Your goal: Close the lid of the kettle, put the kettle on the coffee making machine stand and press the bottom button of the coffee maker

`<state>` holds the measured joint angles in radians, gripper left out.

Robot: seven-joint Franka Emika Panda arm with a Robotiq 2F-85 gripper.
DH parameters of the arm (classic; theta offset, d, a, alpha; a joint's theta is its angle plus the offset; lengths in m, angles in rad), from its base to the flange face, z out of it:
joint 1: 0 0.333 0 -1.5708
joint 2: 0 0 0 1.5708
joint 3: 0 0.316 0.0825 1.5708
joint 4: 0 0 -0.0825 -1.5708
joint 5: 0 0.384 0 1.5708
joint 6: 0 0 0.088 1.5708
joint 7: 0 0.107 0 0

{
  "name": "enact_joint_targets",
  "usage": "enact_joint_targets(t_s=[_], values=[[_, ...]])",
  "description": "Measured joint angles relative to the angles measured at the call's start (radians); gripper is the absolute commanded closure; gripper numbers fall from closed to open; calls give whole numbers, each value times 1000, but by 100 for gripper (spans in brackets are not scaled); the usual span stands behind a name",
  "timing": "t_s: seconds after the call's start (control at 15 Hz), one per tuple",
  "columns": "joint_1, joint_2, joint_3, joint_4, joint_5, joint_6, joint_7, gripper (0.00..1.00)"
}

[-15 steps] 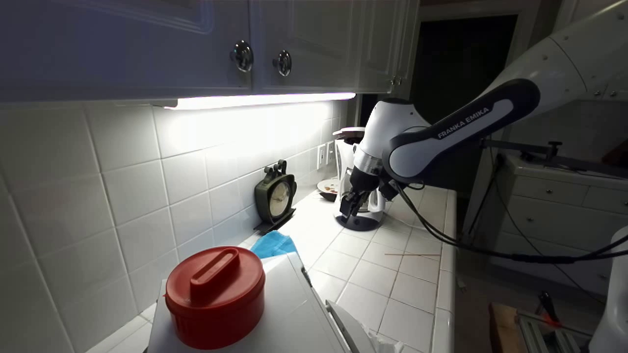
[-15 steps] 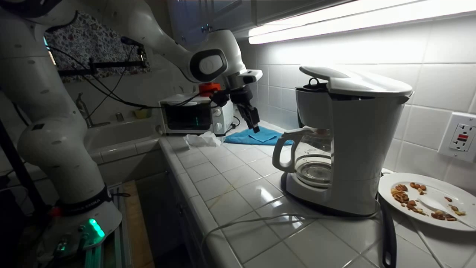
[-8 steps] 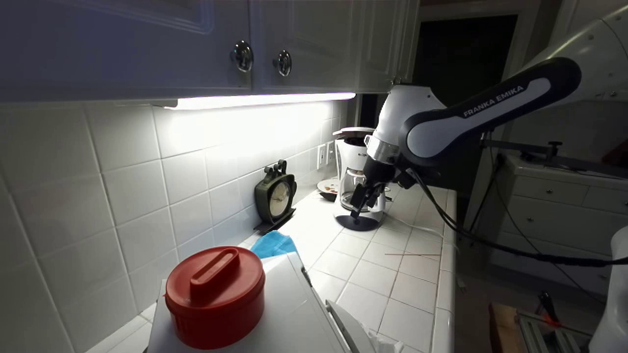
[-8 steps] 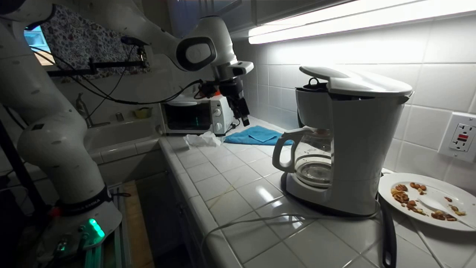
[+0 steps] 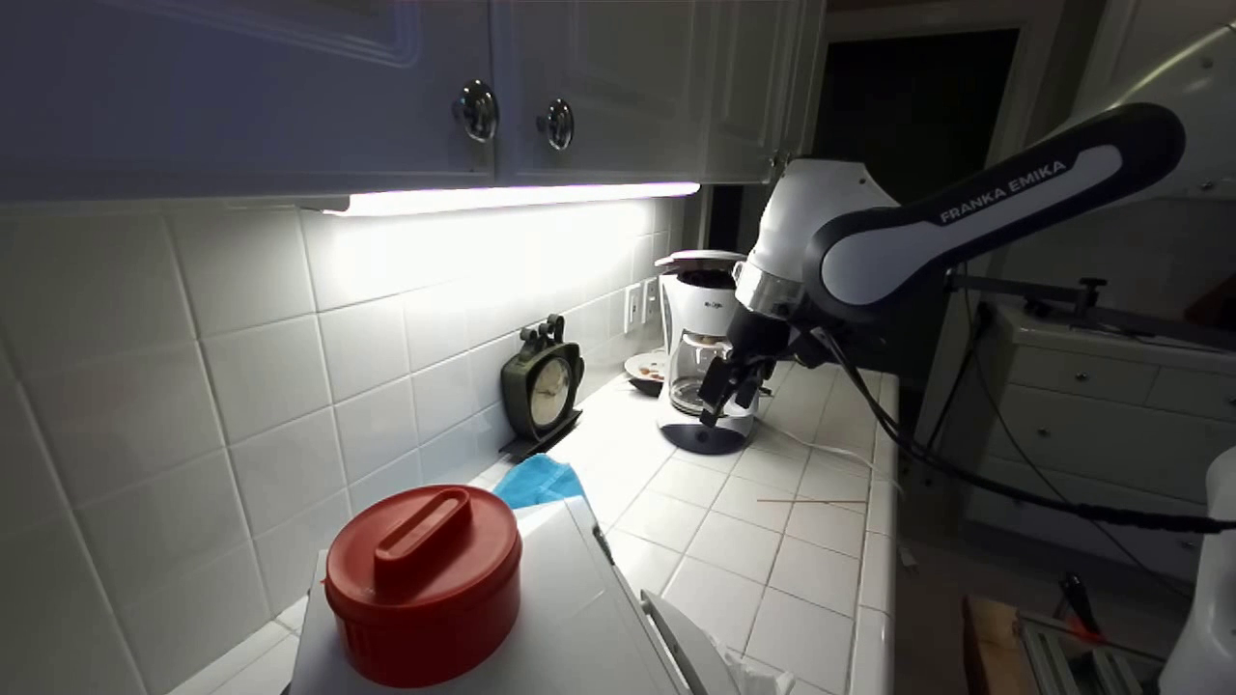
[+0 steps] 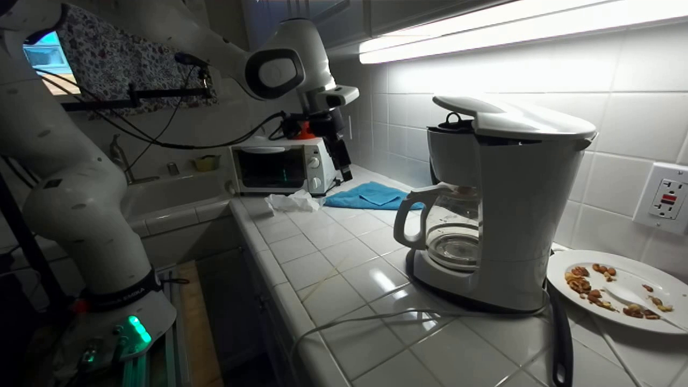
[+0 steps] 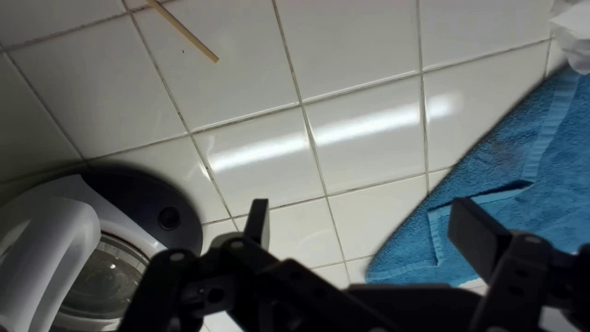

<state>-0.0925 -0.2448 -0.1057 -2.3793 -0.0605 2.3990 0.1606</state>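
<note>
Tiled counter (image 5: 715, 526): front edge (image 5: 881, 483) along one side, backsplash (image 5: 463, 381) along the other; wall cabinet (image 5: 618, 87) and lit strip light (image 5: 521, 199) overhead. Room between coffee maker (image 6: 516, 215) and blue towel (image 6: 371, 196) is a stretch of white tile. Thin stick (image 7: 184, 31) lies on it, one end near the front edge. Power cord (image 6: 371, 317) crosses to the same edge.

Gripper (image 7: 362, 221): fingers (image 7: 477, 235) well spread, tile and towel showing between. Hangs above the counter, well apart from the carafe in an exterior view. Glass carafe (image 6: 454, 234) upright on the stand (image 5: 700, 442), within the coffee maker, handle (image 6: 401, 223) outward. Wrist view puts it lower left, glass partly behind the gripper.

Wrist view gives the round button (image 7: 169, 218) on the stand's dark front. Brew lid (image 6: 532, 115) tilted above the filter basket (image 6: 457, 126), both exterior views. In an exterior view, dark-framed clock (image 5: 550, 391) by the backsplash, red-lidded tub (image 5: 425, 589) atop the toaster oven (image 6: 274, 166).
</note>
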Motion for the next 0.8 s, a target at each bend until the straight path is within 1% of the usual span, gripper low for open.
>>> enact_joint_targets(t_s=[0.13, 0.47, 0.8], values=[[-10, -8, 13, -6, -8, 0, 34, 0], [-27, -32, 37, -21, -30, 15, 67, 0], [-33, -41, 41, -28, -36, 21, 75, 0]])
